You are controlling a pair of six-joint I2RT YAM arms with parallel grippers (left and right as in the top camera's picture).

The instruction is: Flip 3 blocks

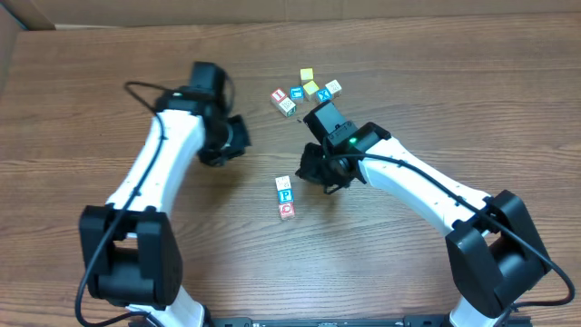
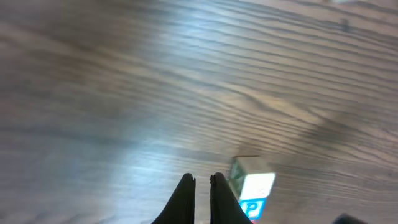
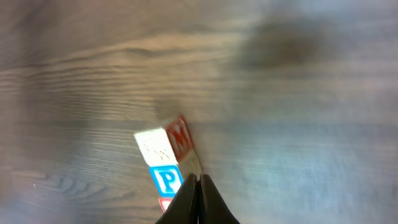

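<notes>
Overhead, three small cubes lie in a short column near the middle of the brown wood-grain table, each touching the next. At the far end is the pale whitish wooden cube, in the middle the wooden cube with a blue "P", and nearest my base the red-faced wooden cube.

My right tool sits low just to the right of that column with its fingers pressed together and nothing between them. In the right wrist view, my right tool's tips come to a single point right beside the edge of the "P" cube; I cannot tell whether they touch it. There the pale cube shows a red letter on its side face, and only a sliver of the red-faced cube shows at the bottom edge.

My left tool is well off to the left of the column and farther back, also together and empty. In the left wrist view, my left tool's dark tips stand side by side over bare table. The pale cube, with a greenish side face, and the "P" cube lie just to their right, apart from them.

Farther back on the table, a loose cluster of small lettered and yellow cubes sits well apart from the column.
</notes>
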